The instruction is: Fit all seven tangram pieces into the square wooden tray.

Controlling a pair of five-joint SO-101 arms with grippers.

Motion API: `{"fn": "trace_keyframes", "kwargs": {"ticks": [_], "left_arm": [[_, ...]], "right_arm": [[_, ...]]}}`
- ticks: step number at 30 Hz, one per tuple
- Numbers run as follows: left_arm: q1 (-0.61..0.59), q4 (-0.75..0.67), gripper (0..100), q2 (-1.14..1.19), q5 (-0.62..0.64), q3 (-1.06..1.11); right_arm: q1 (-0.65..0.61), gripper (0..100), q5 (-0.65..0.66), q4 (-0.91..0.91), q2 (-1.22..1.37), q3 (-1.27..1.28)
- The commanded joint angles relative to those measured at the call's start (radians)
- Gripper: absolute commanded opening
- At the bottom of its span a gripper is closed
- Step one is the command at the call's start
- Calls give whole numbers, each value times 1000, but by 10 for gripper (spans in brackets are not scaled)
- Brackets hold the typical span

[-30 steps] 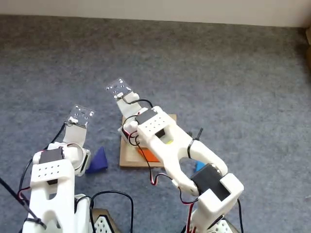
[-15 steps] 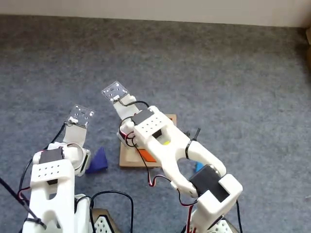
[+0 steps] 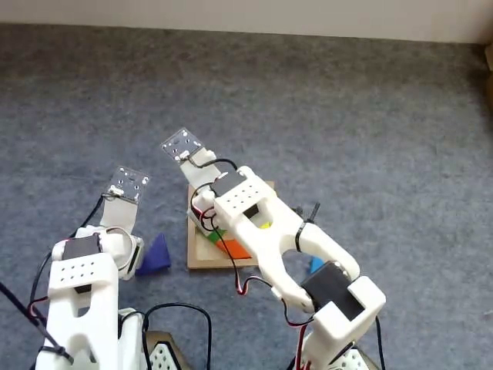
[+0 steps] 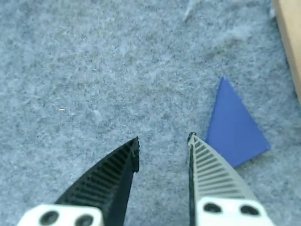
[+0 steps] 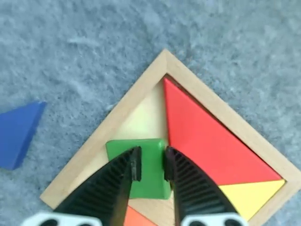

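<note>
- Soft, even light is falling across the grey carpet [image 3: 370,116], making it fairly bright
- The right arm [image 3: 269,231] is catching the most light on its white shell
- It is casting only a faint, diffuse shadow around the wooden tray [image 3: 196,258]

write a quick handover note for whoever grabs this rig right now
Left gripper: open, empty, over the carpet beside the dark blue triangle piece.
Right gripper: narrowly open, over the green square piece in the square wooden tray.
Done: large red triangle, yellow triangle, an orange piece and the green square lie in the tray.
To do: blue triangle; part of the tray floor is bare.
</note>
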Motion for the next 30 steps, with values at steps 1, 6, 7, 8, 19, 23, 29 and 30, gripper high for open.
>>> {"fn": "trace_keyframes", "kwargs": {"ticks": [1,6,7,8,19,23,29,30], "left_arm": [[-16,-9,175,-18,5,-2],[-16,-11,175,-18,5,-2],[-16,-11,175,-18,5,-2],[-16,-11,175,-18,5,-2],[-16,-14,175,-18,5,2],[-15,-14,175,-19,5,4],[-15,-14,175,-19,5,4],[-15,-14,175,-19,5,4]], "right_arm": [[30,161,11,13,-8,-56],[39,181,15,13,-113,-48],[41,181,15,13,-147,-48],[42,181,15,16,-183,-42],[326,181,11,285,-498,96],[430,181,15,309,-545,209],[536,183,15,309,-559,357],[545,183,15,309,-556,381]]}}
